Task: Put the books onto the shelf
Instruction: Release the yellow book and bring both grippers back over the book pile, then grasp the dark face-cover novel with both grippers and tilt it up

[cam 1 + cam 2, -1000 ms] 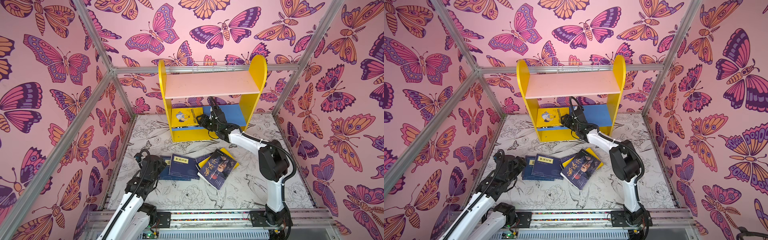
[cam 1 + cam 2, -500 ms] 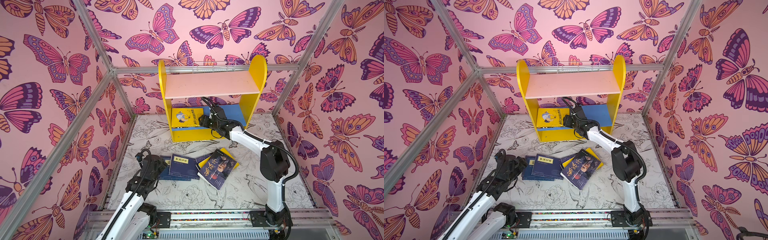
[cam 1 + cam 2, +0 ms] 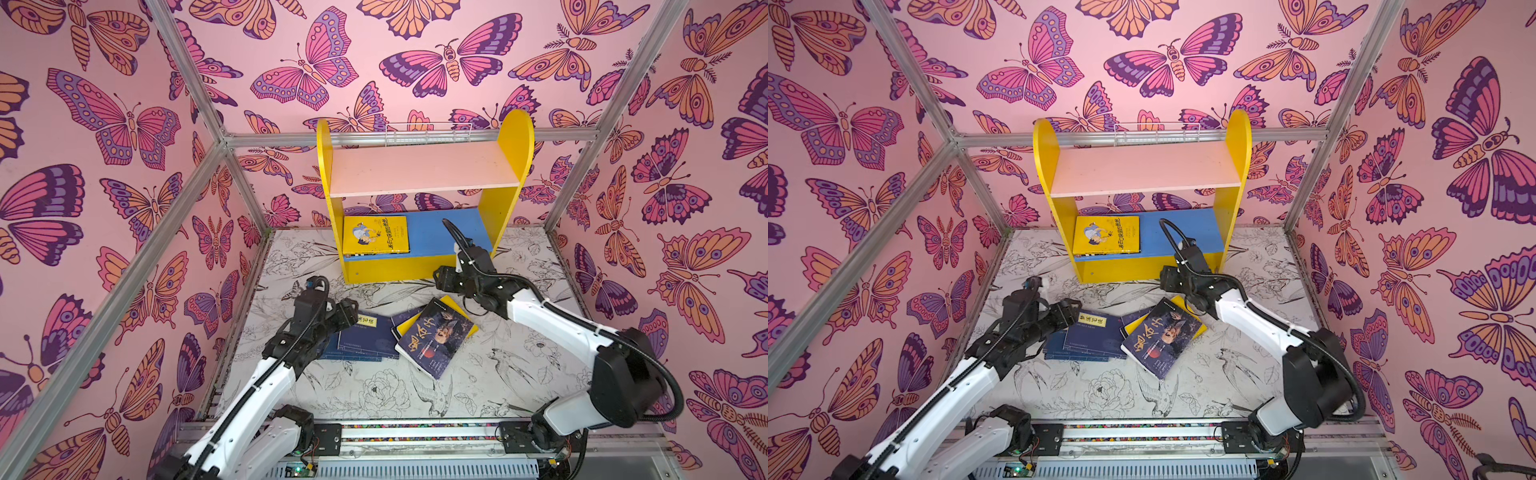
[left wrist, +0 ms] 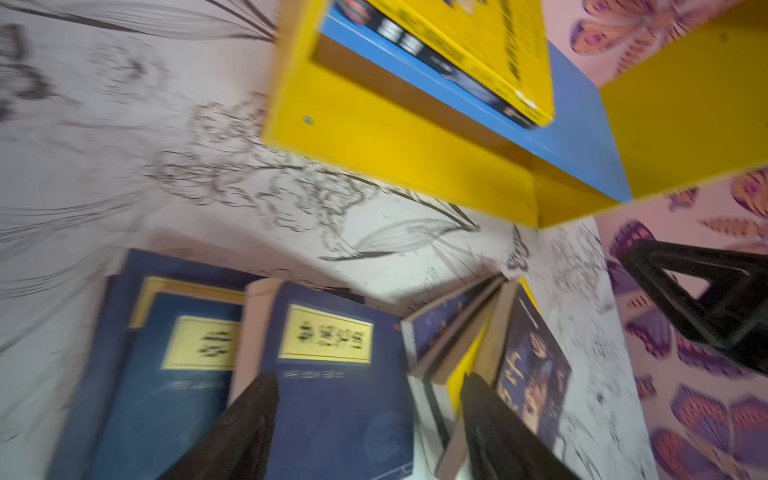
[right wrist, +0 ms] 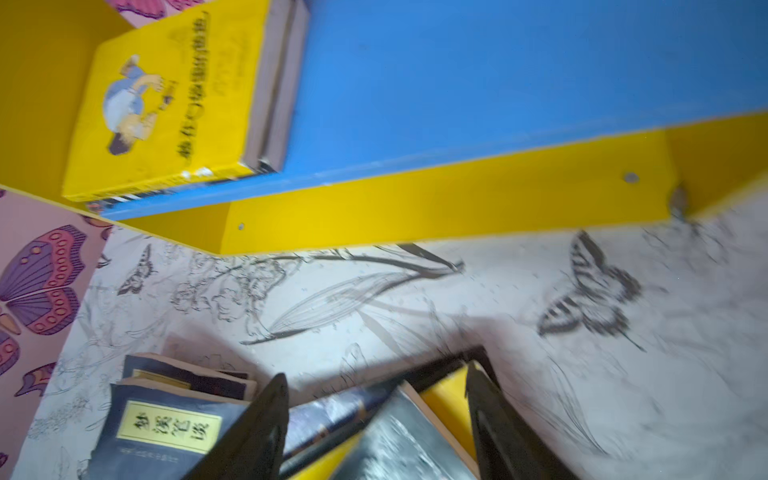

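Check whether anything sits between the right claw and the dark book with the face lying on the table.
Nothing visible does. The right claw hangs open above the table, just shelf-side of the dark face-and-calligraphy paperback, which lies topmost on the pile with only bare table between them.

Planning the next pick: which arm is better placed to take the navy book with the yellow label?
Probably left: its open end effector hovers right over the navy book; the right end effector is over the dark face-cover book.

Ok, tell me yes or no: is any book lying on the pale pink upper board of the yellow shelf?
No, the pale pink upper board is bare; the only shelved books, topped by a yellow cartoon-boy book, lie on the blue lower board.
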`<state>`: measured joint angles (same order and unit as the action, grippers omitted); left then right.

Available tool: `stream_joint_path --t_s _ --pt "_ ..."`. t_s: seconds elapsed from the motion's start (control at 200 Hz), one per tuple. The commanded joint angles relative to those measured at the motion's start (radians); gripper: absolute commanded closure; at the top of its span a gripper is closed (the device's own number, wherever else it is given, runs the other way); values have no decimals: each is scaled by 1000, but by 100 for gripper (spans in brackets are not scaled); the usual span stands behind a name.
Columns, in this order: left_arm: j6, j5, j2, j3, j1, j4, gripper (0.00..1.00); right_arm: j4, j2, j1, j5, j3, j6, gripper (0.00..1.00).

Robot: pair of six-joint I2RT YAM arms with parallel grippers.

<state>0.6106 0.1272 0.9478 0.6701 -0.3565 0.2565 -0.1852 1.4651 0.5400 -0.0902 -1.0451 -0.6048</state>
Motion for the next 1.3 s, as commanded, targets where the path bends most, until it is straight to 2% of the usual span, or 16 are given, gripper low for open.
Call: stream_joint_path --t_s 0.0,0.17,0.335,0.596,0.811,0.926,1.102,1.237,1.292 --pt "-167 194 110 54 -94 -114 26 -131 -58 -54 5 102 -170 33" --pt "-318 298 267 124 -222 -108 25 -260 -129 -88 64 191 -179 34" --pt "-352 361 383 139 -259 -79 24 -375 -179 -140 89 231 -136 34" --pt "-361 315 493 172 -317 -27 24 -391 -169 -165 276 247 -16 39" --pt "-339 269 546 190 -324 -2 26 -327 -111 -165 398 243 18 49" --pt "-328 254 576 198 -327 4 32 -288 -92 -165 434 240 24 52" --pt "-313 199 632 222 -333 29 49 -256 -70 -164 435 241 17 54" --pt "-323 163 678 262 -341 59 63 -245 -53 -165 427 238 11 54" --pt "-329 142 696 283 -344 77 73 -237 -51 -164 422 238 8 54"
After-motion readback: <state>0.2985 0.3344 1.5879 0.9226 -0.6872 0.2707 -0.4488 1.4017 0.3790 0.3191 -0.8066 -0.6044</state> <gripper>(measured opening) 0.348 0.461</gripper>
